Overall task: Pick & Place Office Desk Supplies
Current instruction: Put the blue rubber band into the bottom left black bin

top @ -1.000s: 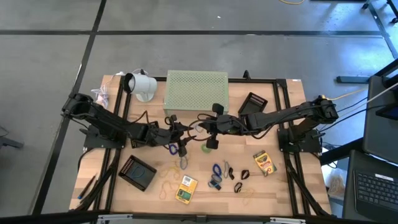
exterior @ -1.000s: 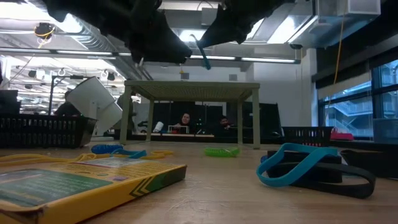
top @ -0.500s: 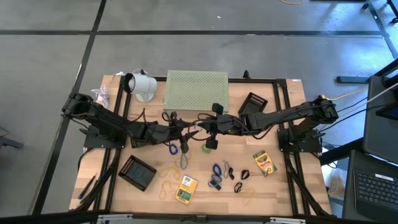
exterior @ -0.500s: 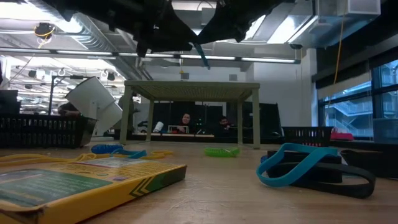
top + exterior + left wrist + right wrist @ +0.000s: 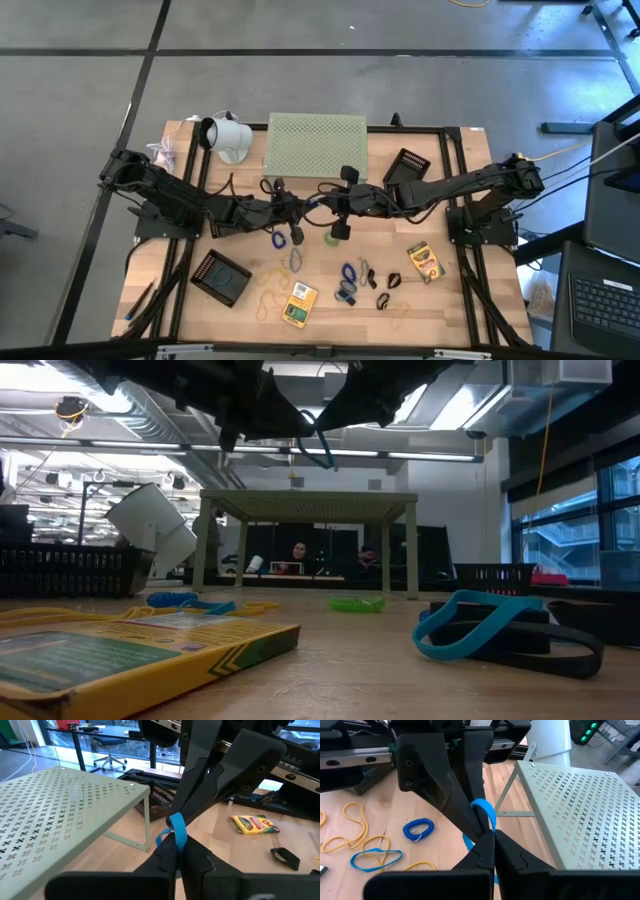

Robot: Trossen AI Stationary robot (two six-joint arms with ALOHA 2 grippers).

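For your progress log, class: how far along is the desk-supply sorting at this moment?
Done: a blue band put in the front-left black tray. In hand: the left hand and right hand are both shut on one blue rubber band, held above the table in front of the green riser. Left: loose bands, black clips and two crayon boxes on the table.

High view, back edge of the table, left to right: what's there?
White cup-shaped object → pale green perforated riser → black mesh tray.
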